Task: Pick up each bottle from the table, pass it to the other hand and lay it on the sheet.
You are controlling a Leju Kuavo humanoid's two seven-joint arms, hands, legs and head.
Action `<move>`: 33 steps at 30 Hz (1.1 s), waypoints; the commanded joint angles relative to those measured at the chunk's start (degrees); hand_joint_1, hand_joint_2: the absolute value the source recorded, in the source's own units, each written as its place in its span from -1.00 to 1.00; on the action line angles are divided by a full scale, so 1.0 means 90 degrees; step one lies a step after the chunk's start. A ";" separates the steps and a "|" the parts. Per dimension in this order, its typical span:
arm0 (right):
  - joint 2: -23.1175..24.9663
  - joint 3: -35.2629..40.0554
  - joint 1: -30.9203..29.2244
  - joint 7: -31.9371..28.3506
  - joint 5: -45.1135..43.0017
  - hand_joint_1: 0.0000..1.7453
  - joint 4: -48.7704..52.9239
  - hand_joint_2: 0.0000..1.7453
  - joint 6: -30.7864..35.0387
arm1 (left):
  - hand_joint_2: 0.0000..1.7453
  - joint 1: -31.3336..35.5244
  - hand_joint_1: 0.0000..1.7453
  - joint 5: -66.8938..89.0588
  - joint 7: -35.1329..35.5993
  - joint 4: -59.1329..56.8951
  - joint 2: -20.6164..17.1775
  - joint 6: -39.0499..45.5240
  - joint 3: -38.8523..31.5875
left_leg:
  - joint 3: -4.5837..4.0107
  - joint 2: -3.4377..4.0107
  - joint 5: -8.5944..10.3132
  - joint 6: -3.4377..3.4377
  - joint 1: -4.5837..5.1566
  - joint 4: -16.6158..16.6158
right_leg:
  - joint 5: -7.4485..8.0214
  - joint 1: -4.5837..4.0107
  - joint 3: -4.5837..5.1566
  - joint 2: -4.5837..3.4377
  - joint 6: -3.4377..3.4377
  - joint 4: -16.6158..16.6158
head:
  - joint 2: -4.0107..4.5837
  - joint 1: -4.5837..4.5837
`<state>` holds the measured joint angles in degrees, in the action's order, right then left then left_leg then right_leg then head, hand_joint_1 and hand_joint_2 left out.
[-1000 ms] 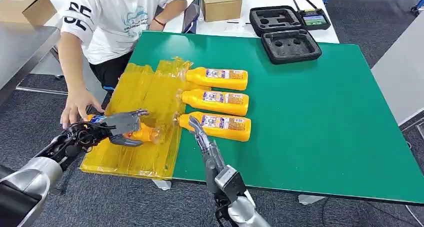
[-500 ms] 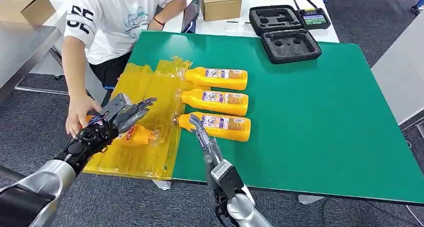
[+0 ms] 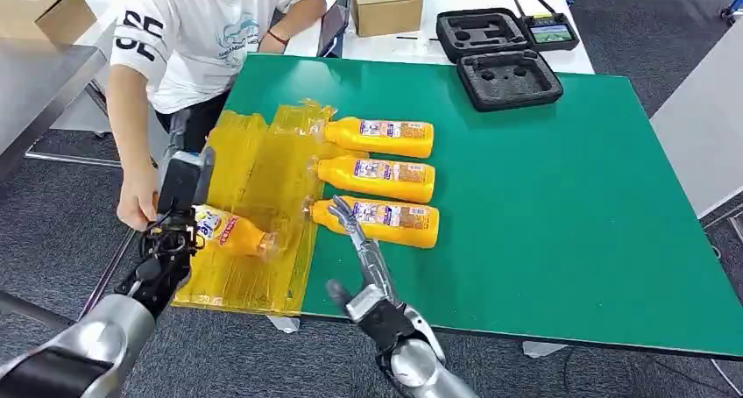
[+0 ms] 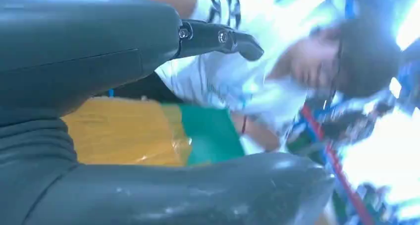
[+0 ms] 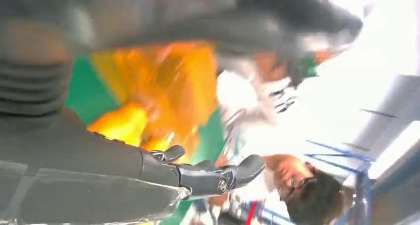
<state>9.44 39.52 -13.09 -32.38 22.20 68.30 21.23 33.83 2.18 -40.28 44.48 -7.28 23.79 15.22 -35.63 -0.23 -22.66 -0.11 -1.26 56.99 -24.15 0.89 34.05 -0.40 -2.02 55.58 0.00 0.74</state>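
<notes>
Your left hand (image 3: 182,181) is empty, fingers straight; one orange plastic bottle (image 3: 229,231) lies just below them on the yellow sheet (image 3: 263,166). Aim your right hand (image 3: 350,227) (fingers extended, holding nothing) at the nearest bottle (image 3: 378,221) just beyond its fingertips

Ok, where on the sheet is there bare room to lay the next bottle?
Free: the yellow sheet from the laid bottle up to its far edge. Crowded: the near left corner, with the left hand and the person's hand, and the right edge, where three bottles lie.

a robotics lab: green test table (image 3: 561,205), foam equipment case (image 3: 508,78), cardboard boxes (image 3: 385,3), carpeted floor (image 3: 53,231).
</notes>
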 commanded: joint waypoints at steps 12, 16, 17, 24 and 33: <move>-0.1225 -0.1505 -0.0554 0.2281 0.2717 -1.00 -0.0867 1.00 -0.0129 | 1.00 -0.1497 -1.00 -0.0654 0.0031 0.1665 0.0153 -0.0019 -0.1192 | 0.0022 -0.0002 -0.0011 0.0009 0.0005 -0.0001 | -0.0009 0.0004 -0.0026 0.0007 0.0007 -0.0007 | 0.0000 0.0000; -0.1314 -0.1567 -0.0887 0.2351 0.2948 -1.00 -0.1299 1.00 -0.0361 | 1.00 -0.1545 -1.00 -0.0692 0.0031 0.1604 0.0188 -0.0062 -0.1207 | 0.0035 0.0007 -0.0019 0.0017 0.0005 0.0002 | -0.0013 0.0001 -0.0040 0.0000 0.0006 -0.0008 | 0.0000 0.0000; -0.1324 -0.1536 -0.1025 0.2352 0.3016 -1.00 -0.1546 1.00 -0.0434 | 1.00 -0.1554 -1.00 -0.0614 0.0031 0.1635 0.0177 -0.0038 -0.1161 | 0.0028 0.0009 -0.0016 0.0015 0.0005 0.0002 | -0.0009 0.0001 -0.0032 -0.0003 0.0003 -0.0007 | 0.0000 0.0000; -0.1240 -0.1336 -0.1583 0.2307 0.3103 -1.00 -0.2348 1.00 -0.0606 | 1.00 -0.1559 -1.00 -0.0583 0.0031 0.1567 0.0237 -0.0063 -0.1119 | 0.0036 0.0010 -0.0020 0.0015 0.0006 0.0006 | -0.0014 0.0003 -0.0039 -0.0001 0.0010 -0.0002 | 0.0000 -0.0002; -0.1204 -0.1305 -0.1670 0.2275 0.3064 -1.00 -0.2438 1.00 -0.0656 | 1.00 -0.1547 -1.00 -0.0597 0.0031 0.1517 0.0246 -0.0072 -0.1129 | 0.0011 0.0001 -0.0006 0.0008 0.0005 -0.0001 | -0.0003 0.0004 -0.0015 0.0002 0.0002 -0.0005 | 0.0000 0.0000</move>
<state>-1.64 26.62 -24.10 -11.43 49.90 52.96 15.87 18.85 -3.13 -40.46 60.43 -6.21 23.41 5.70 -35.68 -0.25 -22.66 -0.10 -1.24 57.00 -24.13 0.92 34.06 -0.39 -2.05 55.57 0.00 0.74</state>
